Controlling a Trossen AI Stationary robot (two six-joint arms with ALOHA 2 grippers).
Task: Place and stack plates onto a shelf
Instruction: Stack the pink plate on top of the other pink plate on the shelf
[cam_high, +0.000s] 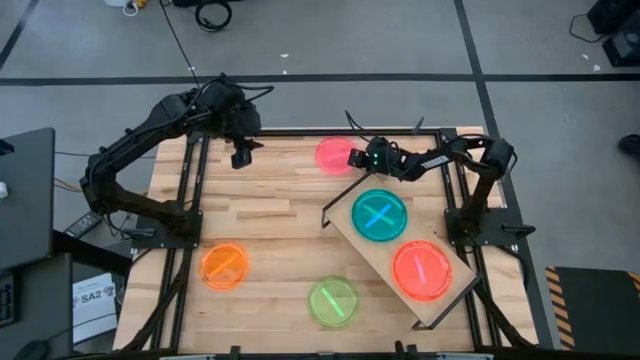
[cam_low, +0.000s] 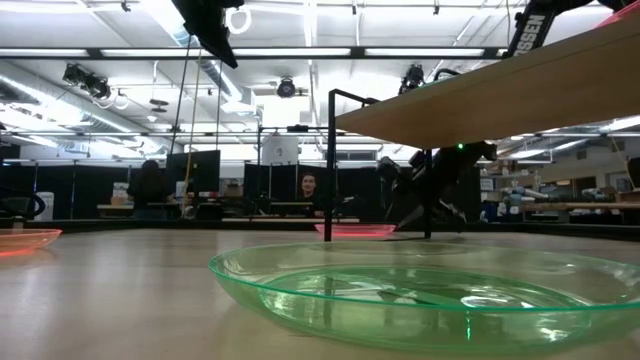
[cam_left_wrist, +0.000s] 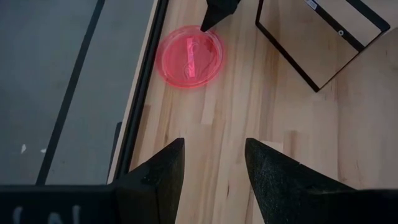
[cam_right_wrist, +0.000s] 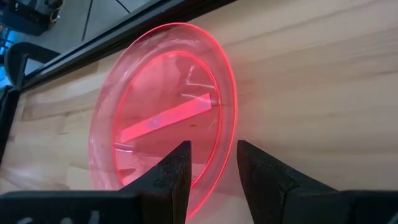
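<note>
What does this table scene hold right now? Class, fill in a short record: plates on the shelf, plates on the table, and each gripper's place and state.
shelf: wooden plank lying askew on the table's right half
on shelf: teal plate; red plate
on table: pink plate; orange plate; green plate
right gripper: open, low at the pink plate's rim, fingers astride the edge
left gripper: open, holding nothing, raised over the table's far left part
</note>
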